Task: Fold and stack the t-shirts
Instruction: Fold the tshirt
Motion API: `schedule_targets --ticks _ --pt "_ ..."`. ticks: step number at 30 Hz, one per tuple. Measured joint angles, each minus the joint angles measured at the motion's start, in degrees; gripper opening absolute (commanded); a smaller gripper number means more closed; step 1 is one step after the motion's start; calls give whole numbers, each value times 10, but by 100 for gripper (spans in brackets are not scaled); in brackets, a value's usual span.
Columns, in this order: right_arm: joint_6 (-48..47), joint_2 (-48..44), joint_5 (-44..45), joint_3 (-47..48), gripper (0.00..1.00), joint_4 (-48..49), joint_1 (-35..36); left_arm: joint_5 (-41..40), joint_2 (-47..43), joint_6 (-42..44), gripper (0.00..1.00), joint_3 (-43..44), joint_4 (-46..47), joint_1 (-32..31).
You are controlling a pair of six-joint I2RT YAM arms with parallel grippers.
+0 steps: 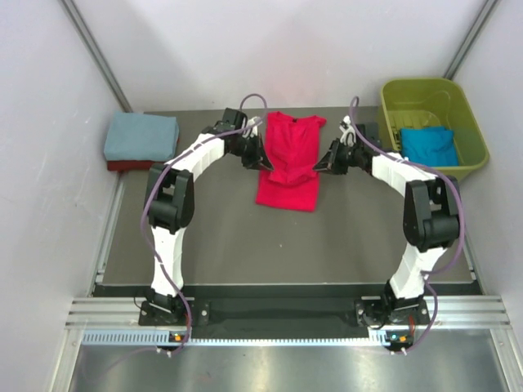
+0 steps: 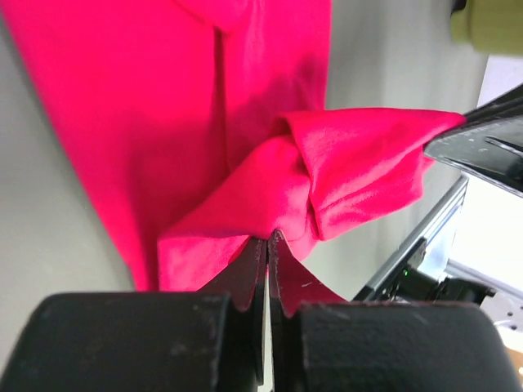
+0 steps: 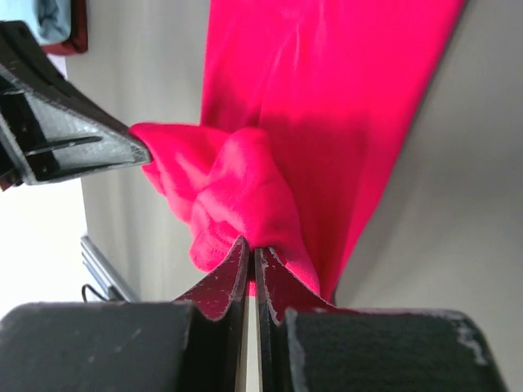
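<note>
The bright red t-shirt (image 1: 288, 161) lies lengthwise in the middle of the far table, narrow, with a bunched fold across its middle. My left gripper (image 1: 263, 161) is shut on the fold's left end (image 2: 270, 220). My right gripper (image 1: 317, 166) is shut on its right end (image 3: 249, 216). Both hold the cloth a little above the flat part. A folded dusty blue-grey t-shirt (image 1: 141, 136) lies on a dark red t-shirt (image 1: 122, 166) at the far left. A bright blue t-shirt (image 1: 429, 146) lies in the tub.
An olive-green plastic tub (image 1: 425, 91) stands at the far right. White walls close the table on the left, back and right. A metal rail (image 1: 286, 314) runs along the near edge by the arm bases.
</note>
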Motion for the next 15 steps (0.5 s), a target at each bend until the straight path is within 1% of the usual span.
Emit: schedule_targets --ticks 11,12,13,14,15 --pt "-6 87 3 75 0 12 5 -5 49 -15 1 51 25 36" --pt "-7 98 3 84 7 13 5 -5 56 -16 9 54 26 37" --pt "-9 106 5 90 16 12 7 -5 63 -16 16 57 29 38" --pt "-10 113 9 96 26 12 8 -5 68 -18 21 60 30 38" --pt "-11 119 12 101 34 11 10 -4 75 -20 24 63 32 38"
